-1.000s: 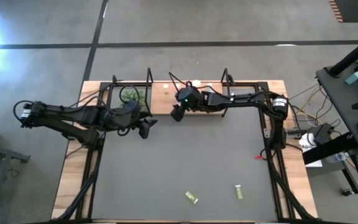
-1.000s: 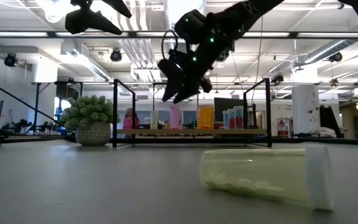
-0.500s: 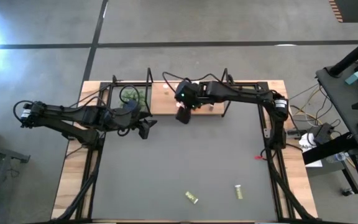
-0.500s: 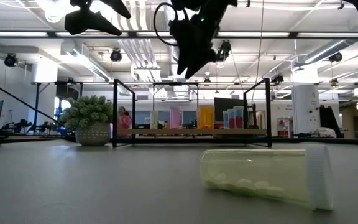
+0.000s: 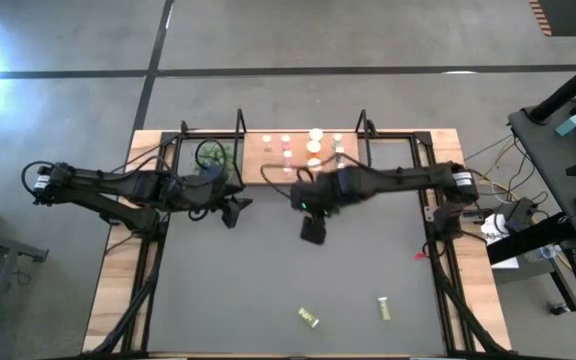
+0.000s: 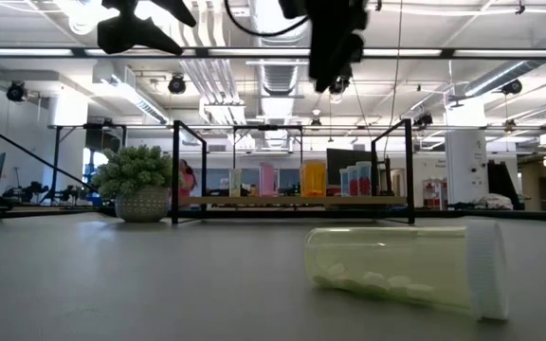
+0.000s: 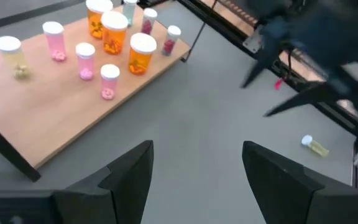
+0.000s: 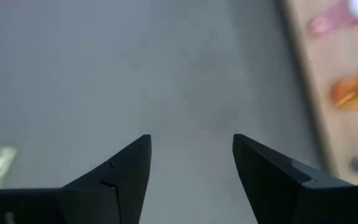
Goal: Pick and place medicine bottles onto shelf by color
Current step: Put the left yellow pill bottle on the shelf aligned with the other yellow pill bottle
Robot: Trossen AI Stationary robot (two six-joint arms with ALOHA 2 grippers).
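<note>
The shelf (image 5: 303,155), a light wooden board with black end frames, sits at the mat's far edge. Several orange, pink and pale white-capped medicine bottles (image 7: 107,40) stand upright on it. Two yellow-green bottles (image 5: 309,318) (image 5: 382,308) lie on their sides near the mat's near edge; one fills the low view (image 6: 401,267). My right gripper (image 5: 312,232) hangs open above the mat's middle, nothing between its fingers (image 8: 188,165). My left gripper (image 5: 236,210) waits open (image 7: 194,177) high at the shelf's left end.
A small green plant in a pot (image 6: 142,185) stands by the shelf's left end. The dark grey mat (image 5: 268,290) covers most of the table. A small red item (image 5: 417,253) lies at the mat's right edge. Desks and gear stand beyond the table's right side.
My right gripper has drawn back from over the shelf toward the table's near edge, out above the mat's middle. It has risen and tipped to point more steeply down. The bottles on the shelf, earlier covered by the arm, now show in the high view.
</note>
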